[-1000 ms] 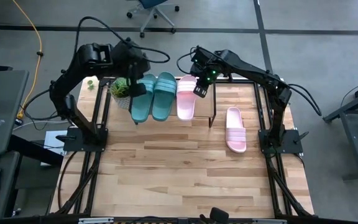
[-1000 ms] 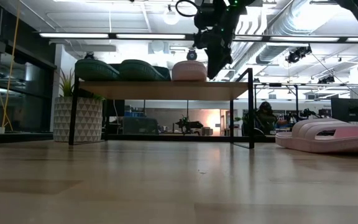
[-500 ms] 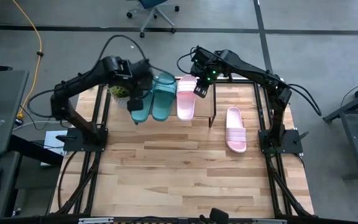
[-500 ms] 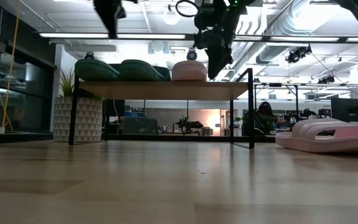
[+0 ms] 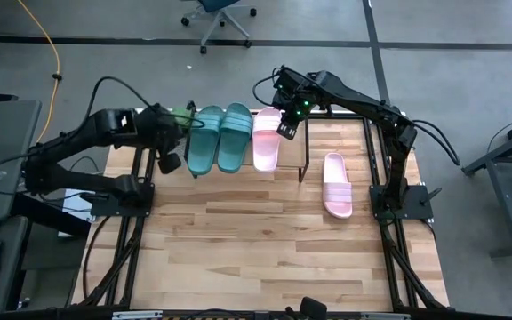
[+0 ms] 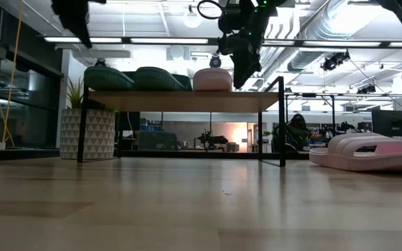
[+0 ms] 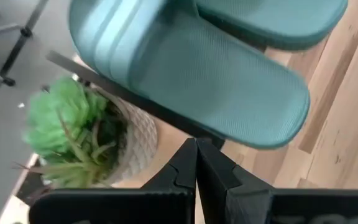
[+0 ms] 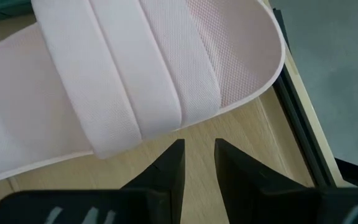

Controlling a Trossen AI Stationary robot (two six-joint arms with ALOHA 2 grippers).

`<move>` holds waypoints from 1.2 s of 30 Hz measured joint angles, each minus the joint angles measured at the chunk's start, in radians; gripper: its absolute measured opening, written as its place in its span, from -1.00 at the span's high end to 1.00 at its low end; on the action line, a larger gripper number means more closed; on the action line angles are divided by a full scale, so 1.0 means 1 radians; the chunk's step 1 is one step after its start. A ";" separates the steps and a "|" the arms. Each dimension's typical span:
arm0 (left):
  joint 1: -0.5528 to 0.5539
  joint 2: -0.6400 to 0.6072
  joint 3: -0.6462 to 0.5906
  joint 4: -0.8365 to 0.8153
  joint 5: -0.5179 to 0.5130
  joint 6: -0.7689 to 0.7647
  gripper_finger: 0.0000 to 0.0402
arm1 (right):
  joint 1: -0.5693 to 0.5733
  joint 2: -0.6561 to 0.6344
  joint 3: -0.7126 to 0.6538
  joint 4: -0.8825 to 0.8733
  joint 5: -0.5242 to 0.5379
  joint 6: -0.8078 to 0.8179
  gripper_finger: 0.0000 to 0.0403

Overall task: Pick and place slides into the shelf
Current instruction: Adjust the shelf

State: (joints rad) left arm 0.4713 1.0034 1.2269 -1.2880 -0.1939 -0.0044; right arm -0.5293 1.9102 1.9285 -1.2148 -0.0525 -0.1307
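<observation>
My right gripper hangs over the shelf near its right end, just beside the pink slide on the shelf. Its fingers stand a little apart with nothing between them, and below them I see bare wood plank next to that slide's strap. My left gripper is off the shelf's left end, above the worktop's far left corner, with its fingers pressed together and empty. In my left wrist view the nearer teal slide lies on the shelf just ahead of those fingers, with a potted plant in a white patterned pot beside the shelf's black frame.

Three slides sit side by side on the shelf, which stands along the far edge of the worktop: the left teal slide at the left end, the second teal slide touching it, then the pink one. The bare part of the plank is at the right end. The second pink slide lies flat on the worktop near the right edge, well apart from the shelf.
</observation>
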 joint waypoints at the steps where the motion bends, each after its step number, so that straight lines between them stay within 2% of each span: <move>1: 0.000 -0.014 -0.027 0.017 0.004 -0.006 1.00 | 0.000 0.000 0.000 0.000 0.000 0.000 0.61; 10: 0.000 -0.038 -0.188 0.090 0.052 -0.029 1.00 | 0.000 0.000 0.000 0.000 -0.005 0.021 0.61; 14: 0.000 -0.037 -0.206 0.091 0.023 -0.021 1.00 | 0.000 0.000 0.000 0.000 -0.007 0.026 0.61; 16: 0.000 -0.038 -0.211 0.091 0.000 0.030 1.00 | 0.000 0.000 0.000 0.000 -0.007 0.026 0.61; 25: 0.000 -0.037 -0.269 0.094 0.024 0.201 1.00 | 0.000 0.000 0.000 0.018 -0.008 0.026 0.61; 36: 0.000 -0.037 -0.294 0.205 -0.029 0.201 1.00 | 0.000 0.000 0.000 0.024 -0.007 0.026 0.61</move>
State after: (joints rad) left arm 0.4713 0.9665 0.9333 -1.0831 -0.2225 0.1969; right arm -0.5293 1.9102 1.9285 -1.1908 -0.0597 -0.1047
